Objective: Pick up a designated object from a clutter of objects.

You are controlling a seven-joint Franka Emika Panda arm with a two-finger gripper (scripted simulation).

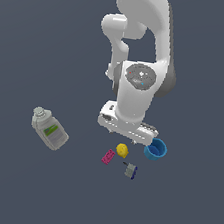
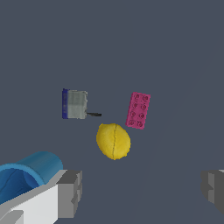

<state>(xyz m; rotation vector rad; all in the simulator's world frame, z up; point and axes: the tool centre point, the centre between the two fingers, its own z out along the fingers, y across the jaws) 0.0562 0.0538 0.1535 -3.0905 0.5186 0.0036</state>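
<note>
The arm rises white from the top of the exterior view and bends down over a dark grey worktop. Its claw hangs above the cluster of small things, holding nothing; in the wrist view the two fingers stand wide apart, with only bare worktop between them.

The bottle, whitish with a green label, lies on its side well apart from the rest, toward the exterior view's left. Its cap is on, and its contents cannot be made out.

The cup, blue, rests toward the exterior view's right, just beside the claw's wide body. In the wrist view it appears tipped, its mouth turned to the camera behind one finger; the part of the inside that shows is blue and holds nothing visible.

The lemon, bright yellow and roundish, lies on the worktop between the cup and the block, touching neither. It sits near the claw, not between the fingertips.

The block, flat, magenta and studded, lies just beside the lemon, toward the exterior view's left.

The grey piece, with a dark blue edge and a thin dark stem, lies near the lemon, apart from it.
</note>
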